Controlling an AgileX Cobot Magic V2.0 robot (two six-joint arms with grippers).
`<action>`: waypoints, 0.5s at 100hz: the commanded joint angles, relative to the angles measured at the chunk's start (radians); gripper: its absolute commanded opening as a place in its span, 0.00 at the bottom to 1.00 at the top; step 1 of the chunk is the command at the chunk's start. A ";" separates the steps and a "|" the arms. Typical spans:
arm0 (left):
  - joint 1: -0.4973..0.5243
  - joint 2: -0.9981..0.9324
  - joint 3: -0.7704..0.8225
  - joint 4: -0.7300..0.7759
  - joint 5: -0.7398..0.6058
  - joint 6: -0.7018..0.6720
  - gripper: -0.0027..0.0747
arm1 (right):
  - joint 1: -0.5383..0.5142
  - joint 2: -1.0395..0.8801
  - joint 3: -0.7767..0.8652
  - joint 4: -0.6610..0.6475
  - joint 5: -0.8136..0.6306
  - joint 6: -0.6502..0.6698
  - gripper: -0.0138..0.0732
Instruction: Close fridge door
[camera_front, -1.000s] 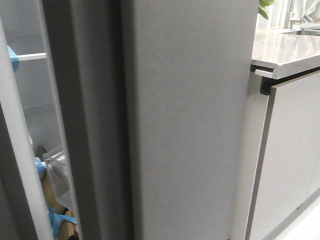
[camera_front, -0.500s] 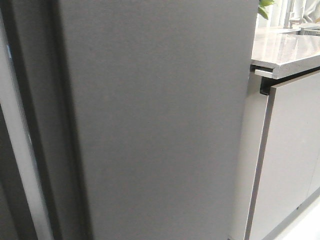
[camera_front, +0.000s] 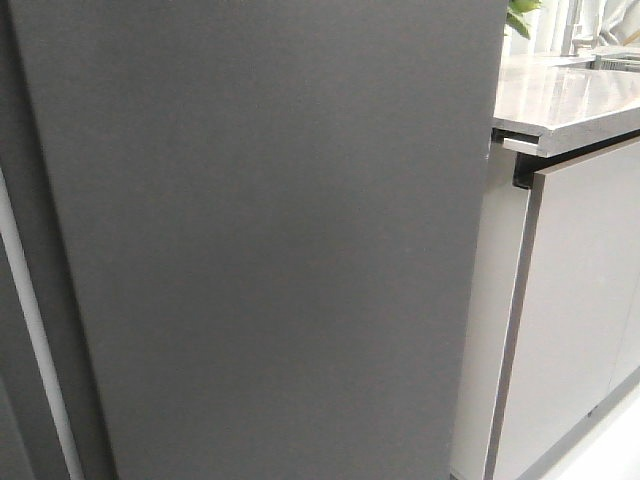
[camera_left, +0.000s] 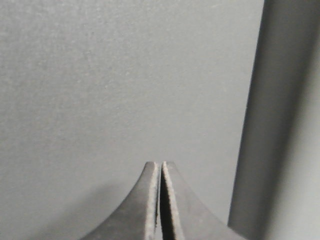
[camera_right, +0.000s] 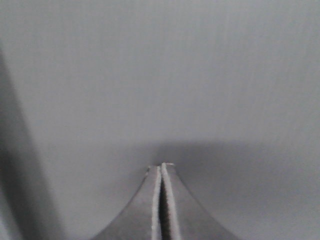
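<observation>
Against the fridge door (camera_front: 270, 240) we hold the left gripper (camera_left: 160, 167) and right gripper (camera_right: 161, 168) pinched together, empty, as blunt pushers.

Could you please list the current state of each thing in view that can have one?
fridge door: swung nearly flat to the camera, no fridge interior visible; full closure cannot be confirmed
left gripper: shut, empty, tips pointed at the door
right gripper: shut, empty, tips pointed at the door
cabinet front: closed
</observation>
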 joint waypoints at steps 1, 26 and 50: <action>0.002 0.019 0.028 -0.002 -0.077 -0.003 0.01 | -0.013 0.003 -0.039 -0.012 -0.132 -0.008 0.07; 0.002 0.019 0.028 -0.002 -0.077 -0.003 0.01 | -0.063 0.005 -0.039 -0.065 -0.141 -0.008 0.07; 0.002 0.019 0.028 -0.002 -0.077 -0.003 0.01 | -0.109 -0.095 0.040 -0.131 -0.113 -0.008 0.07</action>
